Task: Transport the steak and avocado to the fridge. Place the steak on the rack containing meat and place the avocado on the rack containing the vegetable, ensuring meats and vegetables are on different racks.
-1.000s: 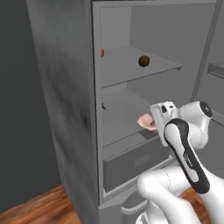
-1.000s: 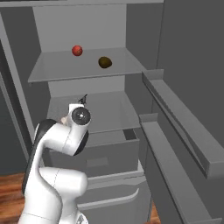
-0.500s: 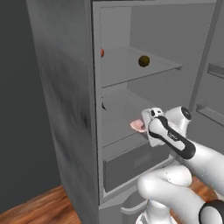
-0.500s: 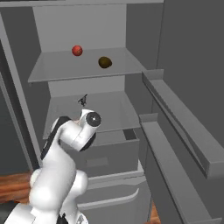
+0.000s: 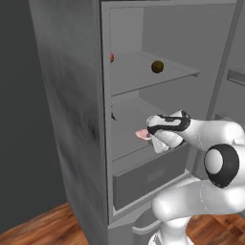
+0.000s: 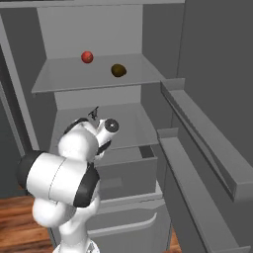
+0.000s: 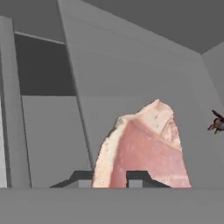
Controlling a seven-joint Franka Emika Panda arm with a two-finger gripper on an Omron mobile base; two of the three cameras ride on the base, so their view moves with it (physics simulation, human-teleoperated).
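My gripper [image 5: 147, 136] is shut on the steak [image 5: 141, 134], a pink slab held just above the fridge's middle shelf [image 5: 125, 125]. Seen from the hand, the steak [image 7: 144, 151] rises between the fingertips [image 7: 82, 177] of the gripper [image 7: 109, 178]. The avocado [image 5: 157, 66] rests on the upper shelf [image 5: 143, 79] of the open grey fridge [image 5: 72, 95], with a red-orange round item [image 5: 112, 58] to its left. From the right base, the avocado [image 6: 118, 70] and the red item [image 6: 87, 57] lie on that upper shelf [image 6: 69, 84], and my arm hides the gripper.
A small dark item [image 5: 114, 116] [image 6: 93, 113] [image 7: 217, 122] lies at the back of the middle shelf [image 6: 133, 123]. Below it sits a grey drawer [image 5: 143, 179] [image 6: 123, 168]. The open door's shelves [image 6: 197, 123] jut out on the right.
The arm has raised its elbow and swung the hand left, carrying the steak further in over the middle shelf. The avocado and the red item have not moved.
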